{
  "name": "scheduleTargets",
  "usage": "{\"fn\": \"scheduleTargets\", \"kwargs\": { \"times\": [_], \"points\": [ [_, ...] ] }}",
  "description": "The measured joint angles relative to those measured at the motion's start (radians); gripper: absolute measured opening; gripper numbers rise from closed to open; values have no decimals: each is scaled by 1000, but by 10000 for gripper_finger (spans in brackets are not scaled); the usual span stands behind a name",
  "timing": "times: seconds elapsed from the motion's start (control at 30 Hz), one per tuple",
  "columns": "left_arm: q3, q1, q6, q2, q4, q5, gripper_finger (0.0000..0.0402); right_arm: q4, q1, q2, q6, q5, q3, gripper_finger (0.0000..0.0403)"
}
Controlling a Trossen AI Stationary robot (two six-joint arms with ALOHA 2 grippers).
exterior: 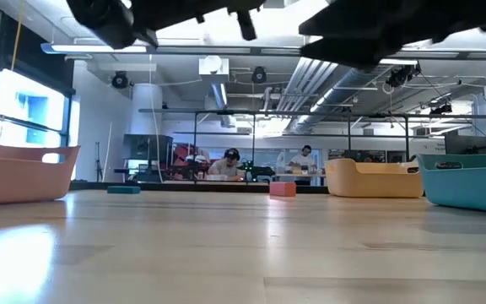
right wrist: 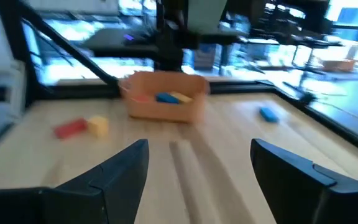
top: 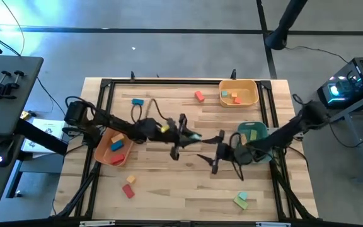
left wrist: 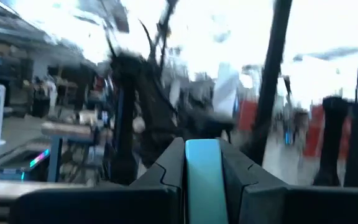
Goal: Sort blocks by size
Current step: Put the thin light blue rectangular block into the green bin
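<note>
The left pincer (left wrist: 204,186) is clenched on a teal block (left wrist: 204,177), which stands upright between its two dark fingers in the left wrist view; that view looks out into the room, so the pincer is raised off the table (top: 169,189). From above, the left pincer (top: 191,135) hangs over the middle of the table, and the teal block (top: 195,136) shows as a small light patch at its tip. Taking the teal bin (top: 252,131) as the landmark, the held block lies to its left, across a stretch of bare wood, with the right arm's wrist between the two.

The right pincer (right wrist: 197,180) is released, its fingers spread wide with nothing between them. From above, the right pincer (top: 218,154) sits just left of the teal bin and points away from it, toward the orange bin (top: 113,149) on the far side.

That relation decides the coming move, in my judgement. The block already rides in the left pincer, so where it goes depends on its size class, which I cannot tell from here. The orange bin, well left of the teal bin, is nearest the left arm's base; the yellow bin (top: 239,93) lies just behind the teal bin.

Other blocks remain loose: a red block (top: 199,96) left of the yellow bin, a blue block (top: 137,101) farther left.
</note>
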Motion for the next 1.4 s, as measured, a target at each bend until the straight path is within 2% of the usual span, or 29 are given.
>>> {"fn": "scheduleTargets", "kwargs": {
  "times": [0.1,0.23,0.4,0.73,0.9,1.17,1.33,1.4],
  "points": [
    [53,-28,94,4,-120,5,34,162,-18,63,-25,-33,0,276],
    [88,-62,158,-2,-133,4,34,369,-10,96,-91,-26,0,264],
    [91,-81,187,0,-159,6,34,496,-1,96,-134,-99,0,239],
    [91,-81,188,11,-147,-24,35,497,-60,97,-71,-229,0,197],
    [91,-81,187,23,-149,-26,35,496,-64,97,-76,-244,1,182],
    [91,-81,187,23,-161,-26,38,491,-69,97,-61,-293,1,113],
    [92,-82,162,23,-178,-32,72,477,-69,97,-62,-287,1,57],
    [92,-81,155,23,-179,-25,100,474,-64,97,-53,-289,1,54]
  ]
}}
